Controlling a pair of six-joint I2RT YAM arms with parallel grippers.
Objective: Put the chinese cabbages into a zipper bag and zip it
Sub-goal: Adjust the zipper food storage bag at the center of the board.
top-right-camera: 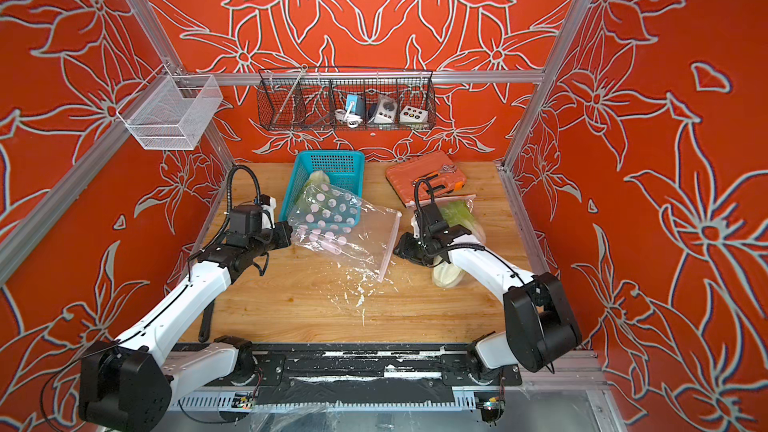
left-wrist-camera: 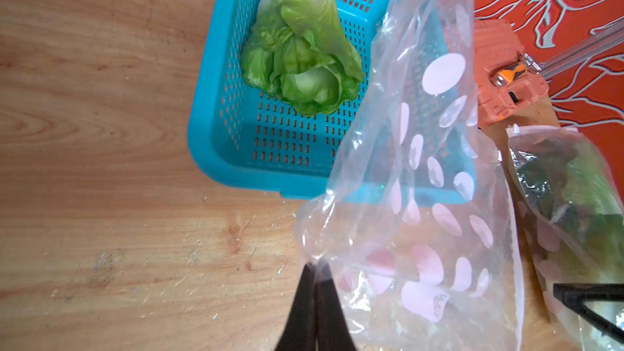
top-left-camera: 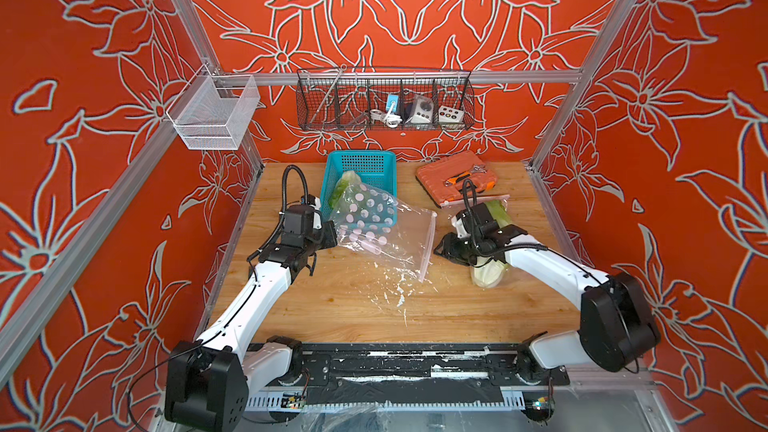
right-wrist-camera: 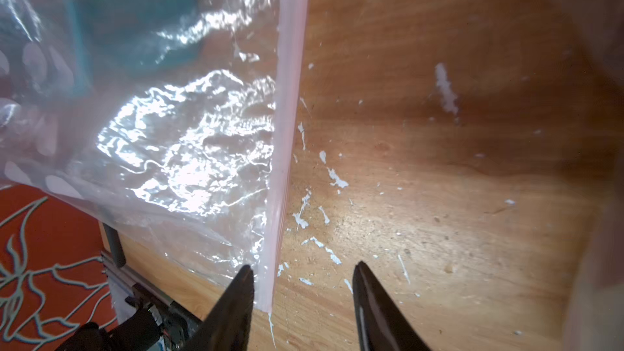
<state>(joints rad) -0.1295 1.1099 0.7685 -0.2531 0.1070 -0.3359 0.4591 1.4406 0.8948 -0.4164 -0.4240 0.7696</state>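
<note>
Pink-dotted zipper bag (left-wrist-camera: 422, 197), one unreadable mark (left-wrist-camera: 439, 301), pinched in left claw (left-wrist-camera: 315, 285).

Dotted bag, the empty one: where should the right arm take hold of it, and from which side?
Take the pink zipper strip near its end, from the right arm's side. It is the dotted bag's one straight, firmer-looking edge, and the right gripper has its open fingers astride it; the film behind is slack. The left gripper pinches the opposite corner.
</note>
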